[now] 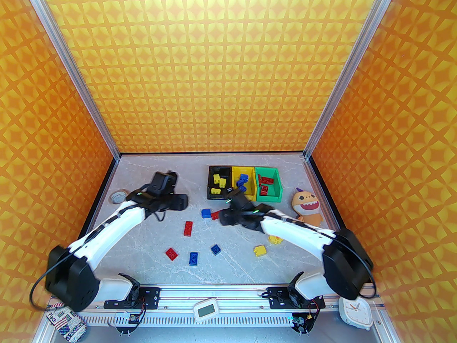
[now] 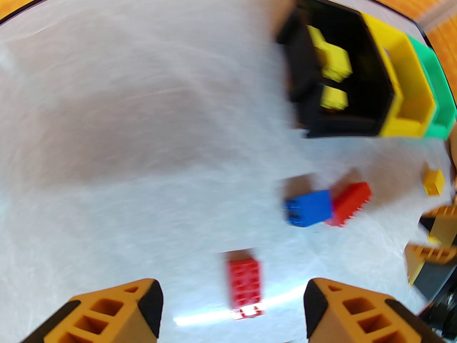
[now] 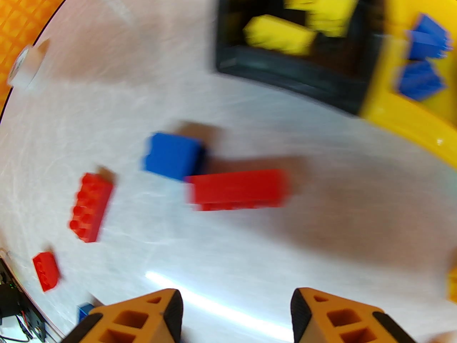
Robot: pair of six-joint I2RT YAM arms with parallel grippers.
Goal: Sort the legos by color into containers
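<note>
Scattered legos (image 1: 193, 258) lie near-side of the black bin (image 1: 209, 184). Right end effector (image 3: 235, 298) open, empty, facing the red brick (image 3: 237, 189) just short of that bin: straddle its long sides, avoid the touching blue brick (image 3: 173, 155). Left end effector (image 2: 232, 291) open too.

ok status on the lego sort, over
Left gripper, right gripper open, empty. Red, blue, yellow legos loose on table. Plush monster beside green bin, not blocking.
</note>
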